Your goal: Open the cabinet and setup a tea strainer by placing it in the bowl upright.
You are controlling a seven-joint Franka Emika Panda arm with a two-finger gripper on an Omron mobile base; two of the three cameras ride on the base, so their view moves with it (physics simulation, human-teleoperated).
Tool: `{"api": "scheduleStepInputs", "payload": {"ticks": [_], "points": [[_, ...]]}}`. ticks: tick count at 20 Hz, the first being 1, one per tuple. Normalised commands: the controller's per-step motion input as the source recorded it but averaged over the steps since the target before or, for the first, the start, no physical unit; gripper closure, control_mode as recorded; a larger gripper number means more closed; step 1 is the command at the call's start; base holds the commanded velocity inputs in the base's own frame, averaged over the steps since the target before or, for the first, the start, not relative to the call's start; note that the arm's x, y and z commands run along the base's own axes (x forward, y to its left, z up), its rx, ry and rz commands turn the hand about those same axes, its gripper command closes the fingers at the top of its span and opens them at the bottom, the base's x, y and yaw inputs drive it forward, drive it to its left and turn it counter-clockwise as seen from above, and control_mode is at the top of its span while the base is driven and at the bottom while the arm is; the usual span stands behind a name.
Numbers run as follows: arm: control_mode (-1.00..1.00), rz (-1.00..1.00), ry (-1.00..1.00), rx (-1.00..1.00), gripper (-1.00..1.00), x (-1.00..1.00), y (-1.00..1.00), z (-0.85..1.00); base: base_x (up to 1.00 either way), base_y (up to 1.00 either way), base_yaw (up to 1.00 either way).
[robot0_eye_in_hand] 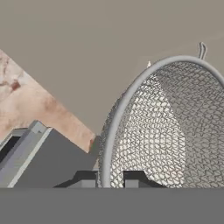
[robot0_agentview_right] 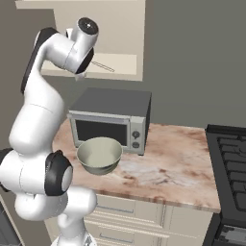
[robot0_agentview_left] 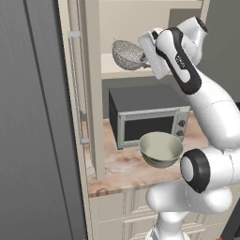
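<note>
The cabinet stands open, its door swung out to the left with the silver bar handle on it. The tea strainer, a grey wire-mesh basket, hangs tilted just over the beige shelf. My gripper is shut on its rim, one dark fingertip on each side of the wire. In the right base view the strainer's thin handle pokes out past my arm. The pale grey-green bowl sits upright on the counter in front of the microwave, below the gripper.
A dark grey microwave stands on the marble counter under the cabinet. A black stove lies at the right. A tall dark grey panel fills the left. Cream drawers run below the counter.
</note>
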Motion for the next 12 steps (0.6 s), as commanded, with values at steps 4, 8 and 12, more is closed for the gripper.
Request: {"api": "scheduleStepInputs", "payload": {"ticks": [4,8,12], "points": [[-1.0,0.0,0.31,-0.14,1.0,-0.34,-0.32,-0.29,0.0,0.0,0.0],[-1.0,0.0,0.27,-0.13,1.0,-0.28,-0.31,-0.58,0.0,0.0,0.0],[-1.0,0.0,0.21,-0.15,1.0,-0.2,-0.3,-0.73,0.0,0.0,0.0]]}}
